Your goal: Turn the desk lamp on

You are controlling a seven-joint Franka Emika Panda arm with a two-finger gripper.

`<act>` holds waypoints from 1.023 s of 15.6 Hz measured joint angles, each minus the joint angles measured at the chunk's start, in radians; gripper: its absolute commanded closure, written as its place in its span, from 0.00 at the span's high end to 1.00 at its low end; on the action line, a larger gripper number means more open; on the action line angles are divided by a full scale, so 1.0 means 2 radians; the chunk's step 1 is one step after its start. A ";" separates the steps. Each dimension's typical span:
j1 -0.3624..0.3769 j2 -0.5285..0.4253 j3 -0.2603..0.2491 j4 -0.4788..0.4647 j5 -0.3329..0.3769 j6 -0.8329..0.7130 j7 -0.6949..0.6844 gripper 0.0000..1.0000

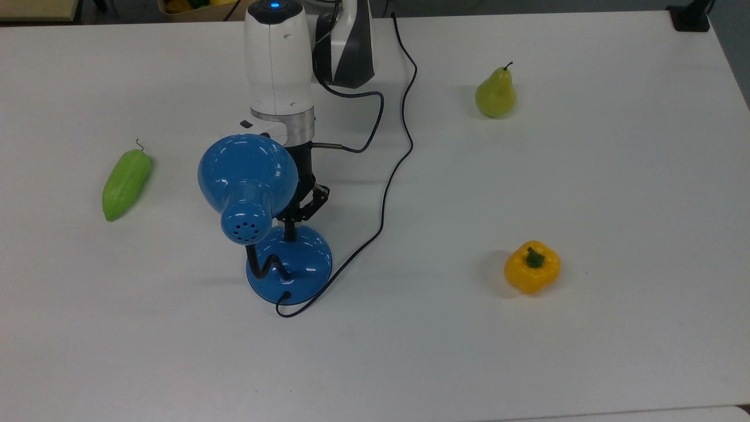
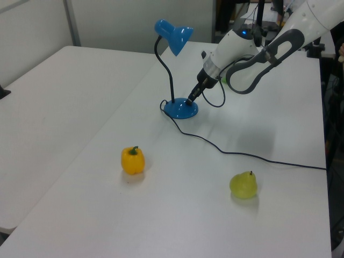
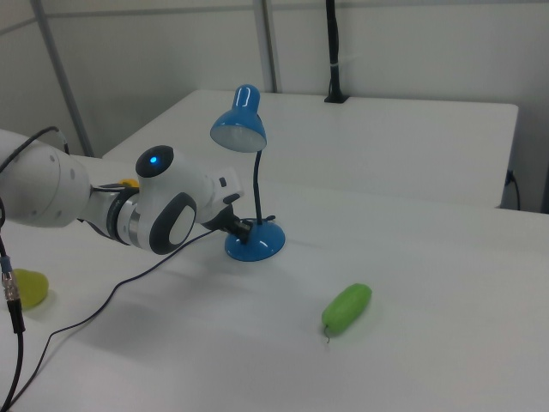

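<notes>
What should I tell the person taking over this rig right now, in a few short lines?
End effector: tip down on the lamp base, at the side nearer the arm; it is shut, holding nothing.
Desk lamp: upright mid-table, shade looks unlit, cord trailing past the arm off the table.
Bystanders: green gourd, pear and yellow pepper, all apart from the lamp.
Done: reach to the base.
Left: press the switch, confirm light, retreat.
</notes>
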 measured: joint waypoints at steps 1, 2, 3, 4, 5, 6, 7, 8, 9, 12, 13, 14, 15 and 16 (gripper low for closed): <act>0.000 0.000 0.000 0.000 0.000 0.000 0.000 0.00; 0.000 0.000 0.000 0.000 0.000 0.000 0.000 0.00; 0.000 0.000 0.000 0.000 0.000 0.000 0.000 0.00; 0.000 0.000 0.000 0.000 0.000 0.000 0.000 0.00; 0.000 0.000 0.000 0.000 0.000 0.000 0.000 0.00; 0.000 0.001 0.000 0.001 0.000 0.000 0.000 0.00; 0.000 0.002 0.000 0.002 0.000 0.000 0.000 0.00; 0.000 0.003 0.000 0.004 0.000 0.000 0.000 0.00; 0.001 0.004 0.000 0.006 0.000 0.000 0.000 0.00; 0.001 0.007 0.000 0.010 0.000 0.000 0.000 0.00; 0.001 0.008 0.000 0.010 0.000 0.000 0.000 0.00; 0.001 0.008 0.000 0.011 0.000 0.000 0.000 0.00; 0.001 0.008 0.000 0.011 0.000 0.000 0.000 0.00; 0.001 0.008 0.000 0.011 0.000 0.000 0.000 0.00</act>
